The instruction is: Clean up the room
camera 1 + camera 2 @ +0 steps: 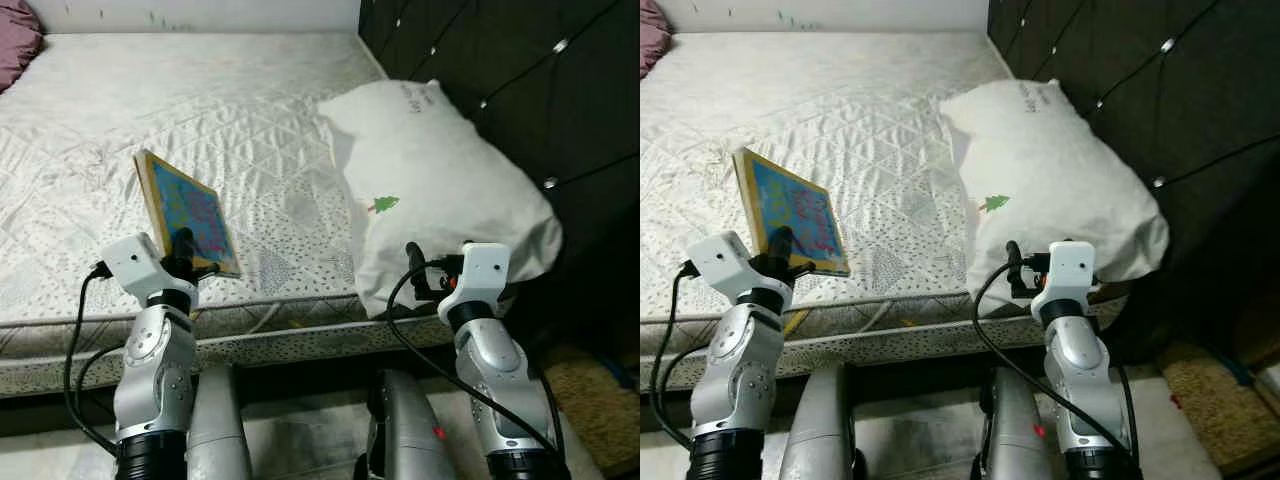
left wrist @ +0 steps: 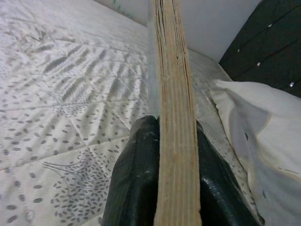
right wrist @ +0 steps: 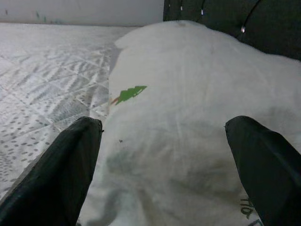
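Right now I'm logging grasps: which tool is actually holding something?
The left tool, clamped on the book's edge; the right tool is open at the pillow.

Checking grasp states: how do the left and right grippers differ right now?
Left gripper is shut on the book, pinching its lower edge and holding it tilted above the bed. Right gripper is open, its fingers spread and empty, pointing at the pillow. Left sits over the mattress edge; right sits at the pillow's near end. Both are raised at bedside.

One book (image 1: pixel 188 213) — one pillow (image 1: pixel 440 190)
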